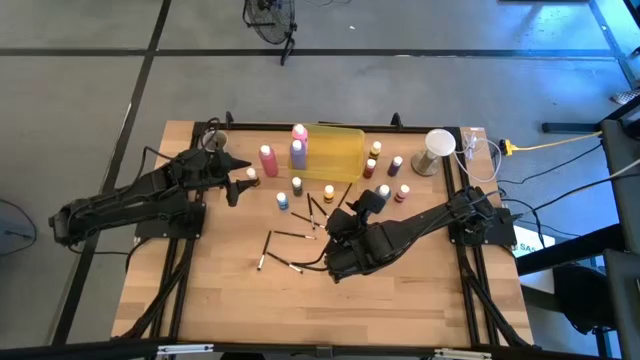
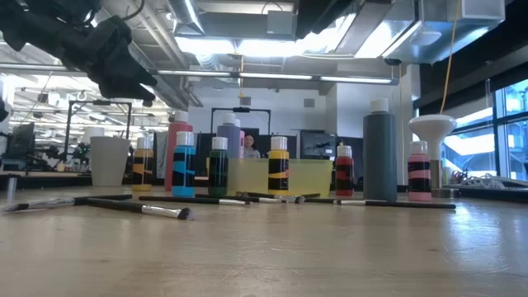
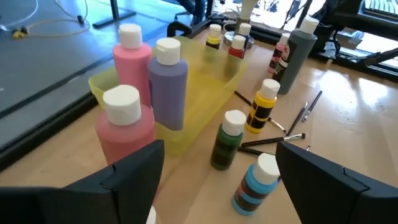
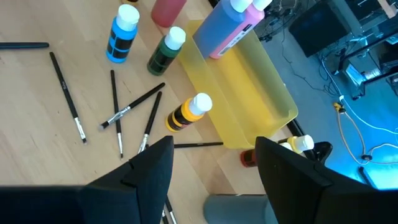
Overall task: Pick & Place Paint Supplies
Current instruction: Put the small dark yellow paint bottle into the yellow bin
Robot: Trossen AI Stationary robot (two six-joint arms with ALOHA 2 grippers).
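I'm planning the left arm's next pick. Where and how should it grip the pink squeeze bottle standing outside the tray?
Probably around the middle of the tall pink squeeze bottle, coming in level from the side away from the translucent yellow tray: it stands upright, with a round body. The open left gripper already faces it.

Straight down over the wooden counter (image 1: 230, 290); level at counter height; both wrists close on the translucent yellow plastic tray (image 3: 208, 78).

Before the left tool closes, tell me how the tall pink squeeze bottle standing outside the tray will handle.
The tall pink plastic squeeze bottle with a white cap is tall for its base, so a high push may tip it. Its smooth walls probably flex, so a hard pinch could squeeze them. It looks full, so likely heavy.
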